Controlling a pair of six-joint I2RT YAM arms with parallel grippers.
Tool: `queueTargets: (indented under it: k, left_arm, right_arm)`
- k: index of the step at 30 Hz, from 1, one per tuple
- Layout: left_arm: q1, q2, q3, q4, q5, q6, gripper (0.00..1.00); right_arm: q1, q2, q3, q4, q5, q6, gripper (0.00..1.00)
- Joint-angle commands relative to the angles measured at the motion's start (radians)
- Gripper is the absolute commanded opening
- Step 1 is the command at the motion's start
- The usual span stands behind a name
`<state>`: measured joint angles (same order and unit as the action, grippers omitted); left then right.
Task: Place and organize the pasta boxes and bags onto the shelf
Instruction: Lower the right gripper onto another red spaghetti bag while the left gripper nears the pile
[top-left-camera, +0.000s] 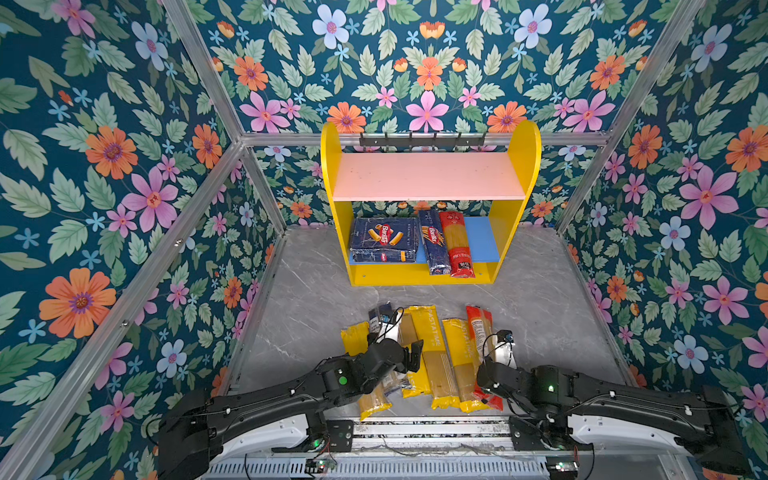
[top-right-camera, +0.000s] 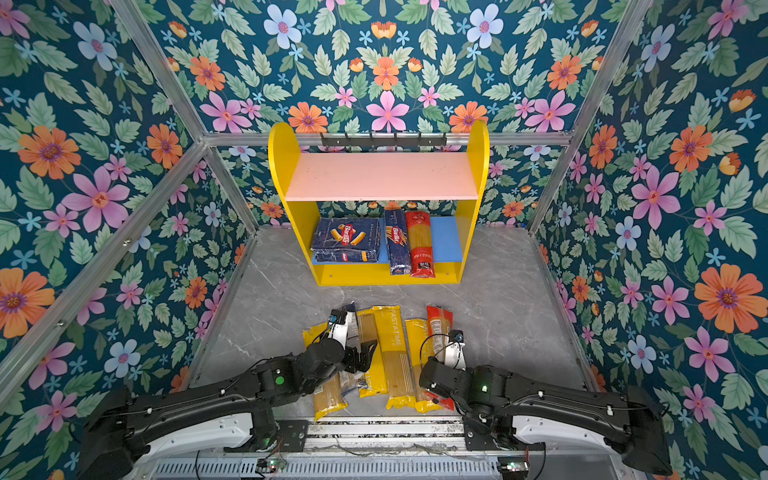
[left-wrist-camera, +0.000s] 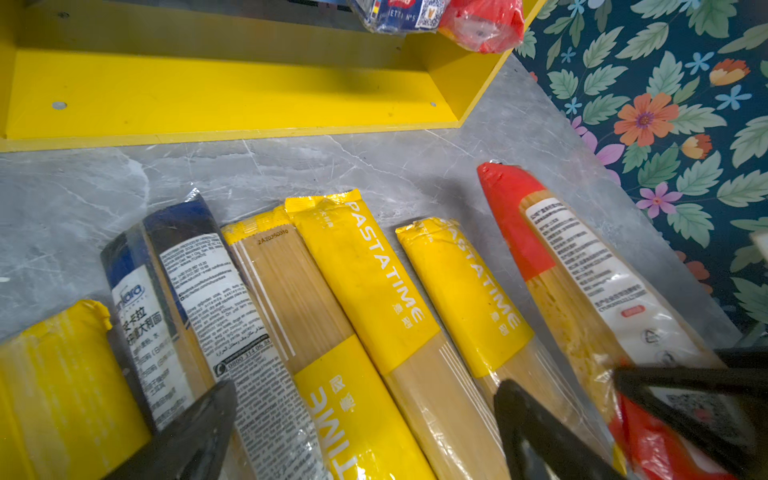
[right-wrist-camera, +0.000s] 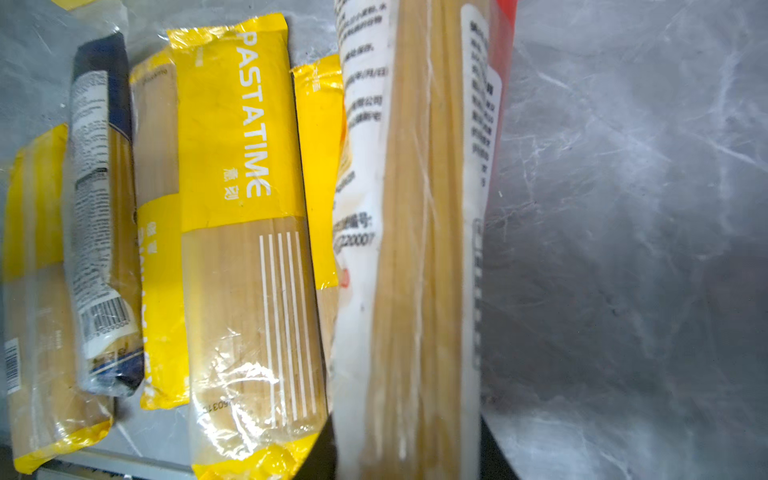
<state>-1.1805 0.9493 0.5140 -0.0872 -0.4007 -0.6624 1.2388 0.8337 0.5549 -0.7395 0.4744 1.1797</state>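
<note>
The shelf (top-left-camera: 428, 176) (top-right-camera: 382, 176) stands at the back. Its blue lower board carries the wide pasta box (top-left-camera: 384, 239), the narrow pasta box (top-left-camera: 434, 243) and a red bag (top-left-camera: 457, 245). Several bags lie side by side on the table in front. The red-and-clear bag (top-left-camera: 480, 328) (right-wrist-camera: 419, 208) is at the right end of that row, and my right gripper (top-left-camera: 484, 386) (right-wrist-camera: 409, 457) is shut on it. My left gripper (top-left-camera: 415, 353) (left-wrist-camera: 361, 424) hovers open over the yellow bags (left-wrist-camera: 374, 282), with the navy bag (left-wrist-camera: 187, 270) to its left.
Floral walls with aluminium rails (top-left-camera: 195, 232) close in the grey marble table (top-left-camera: 540, 299) on three sides. A metal rail (top-left-camera: 428, 432) runs along the near edge between the arm bases. Bare marble lies to the right of the red-and-clear bag.
</note>
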Motion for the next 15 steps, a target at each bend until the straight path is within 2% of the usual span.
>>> queueTargets:
  k: [1,8,12,15]
  left_arm:
    - [-0.001,-0.022,-0.009,-0.029,-0.039,-0.001,0.99]
    - [0.001,-0.025,0.001,-0.046,-0.052,0.003,0.99]
    - [-0.001,-0.022,0.008,-0.047,-0.059,0.006,0.99]
    - [0.001,-0.02,0.011,-0.05,-0.064,0.007,0.99]
  right_arm:
    - [-0.004,-0.055,0.015,-0.033,0.091,-0.032,0.24]
    - [-0.015,-0.086,0.093,-0.102,0.128,-0.097,0.24]
    - [-0.05,-0.06,0.173,-0.115,0.138,-0.199,0.24]
    - [-0.13,-0.04,0.231,-0.096,0.112,-0.307,0.24]
